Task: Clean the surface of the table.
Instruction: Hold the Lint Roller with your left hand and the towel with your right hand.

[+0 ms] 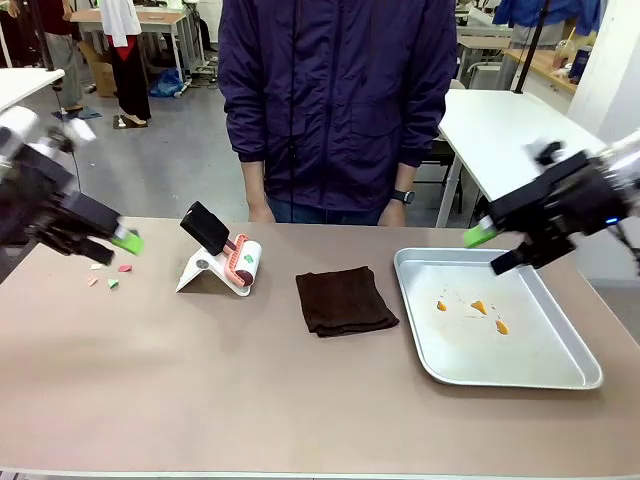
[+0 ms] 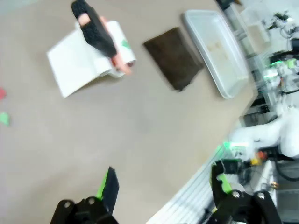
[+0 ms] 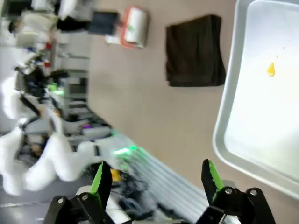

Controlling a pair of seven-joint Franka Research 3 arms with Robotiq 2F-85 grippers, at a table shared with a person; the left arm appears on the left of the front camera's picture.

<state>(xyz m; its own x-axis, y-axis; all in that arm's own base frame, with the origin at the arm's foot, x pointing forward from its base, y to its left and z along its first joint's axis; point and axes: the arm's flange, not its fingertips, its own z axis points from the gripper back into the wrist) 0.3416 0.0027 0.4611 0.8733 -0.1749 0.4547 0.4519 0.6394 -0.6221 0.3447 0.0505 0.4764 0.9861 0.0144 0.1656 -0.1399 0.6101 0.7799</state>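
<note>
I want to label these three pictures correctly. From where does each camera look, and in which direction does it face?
Front view: between the arms, looking across the table at the person on the far side; left gripper and right gripper, both open, show at the sides.
Left wrist view: on the left wrist, looking down at the table past its own fingers.
Right wrist view: on the right wrist, looking down past its own fingers at the metal tray.
Shared: both wrist views show the brown cloth and the metal tray.

No legible text or labels anywhere.
</note>
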